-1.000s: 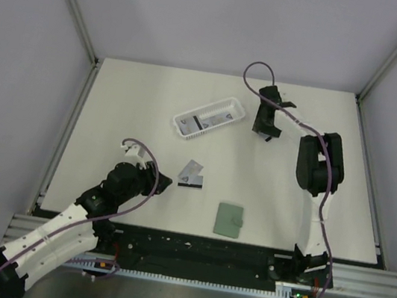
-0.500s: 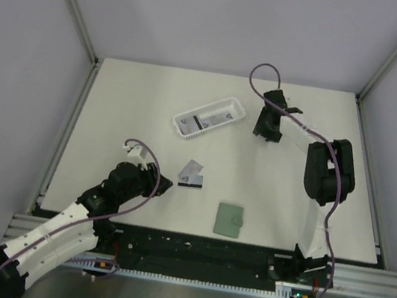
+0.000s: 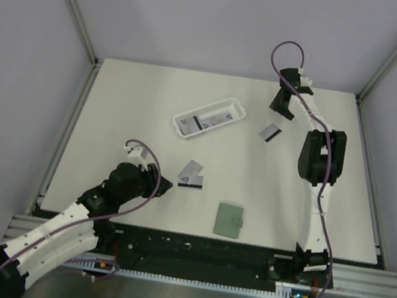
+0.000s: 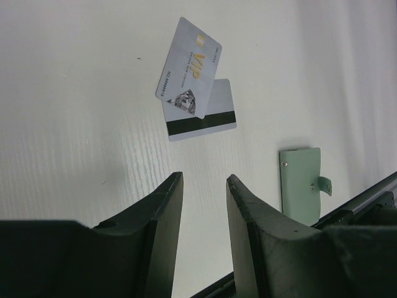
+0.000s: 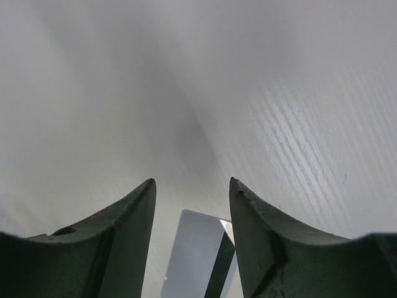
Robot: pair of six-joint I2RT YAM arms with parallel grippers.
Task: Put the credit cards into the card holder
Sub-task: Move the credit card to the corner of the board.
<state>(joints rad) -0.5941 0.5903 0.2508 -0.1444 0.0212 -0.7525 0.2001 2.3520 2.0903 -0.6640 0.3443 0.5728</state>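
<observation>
White table (image 3: 127, 122) bears thin striped credit cards (image 4: 192, 102), flat green card holder (image 4: 301, 180); left end effector (image 4: 203, 178), right end effector (image 5: 191, 182) apart.

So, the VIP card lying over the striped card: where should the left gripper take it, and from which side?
Take the VIP card at its near end, where it rests on the striped card and so probably sits a little off the table. Come from above with the left gripper, jaws across the narrow width; elsewhere it lies flat.
</observation>
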